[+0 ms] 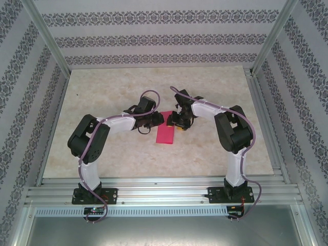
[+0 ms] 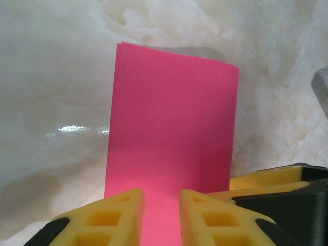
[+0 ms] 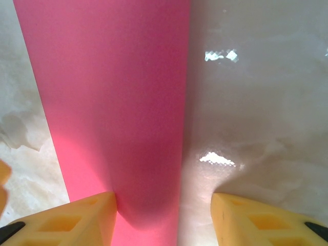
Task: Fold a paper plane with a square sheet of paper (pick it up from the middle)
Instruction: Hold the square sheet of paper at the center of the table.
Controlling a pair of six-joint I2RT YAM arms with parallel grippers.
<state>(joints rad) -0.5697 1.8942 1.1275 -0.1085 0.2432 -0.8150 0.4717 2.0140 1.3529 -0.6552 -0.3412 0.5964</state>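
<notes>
The square sheet of paper (image 1: 166, 136) lies on the table between both arms as a bright magenta-pink rectangle, folded over with two layers at one edge; no pointed paper plane is in view. My left gripper (image 1: 158, 120) hovers at its far left corner. In the left wrist view the paper (image 2: 171, 128) runs away from my left gripper (image 2: 161, 218), whose yellow fingers (image 2: 120, 218) stand a little apart just over it. My right gripper (image 1: 176, 124) sits about midway along the right long edge. In the right wrist view my right gripper (image 3: 163, 220) is partly open, straddling the long edge of the paper (image 3: 113, 102).
The marble-patterned table (image 1: 102, 102) stretches well beyond the paper on every side. Aluminium frame rails (image 1: 164, 192) run along the near edge, and patterned walls close in the back and both sides.
</notes>
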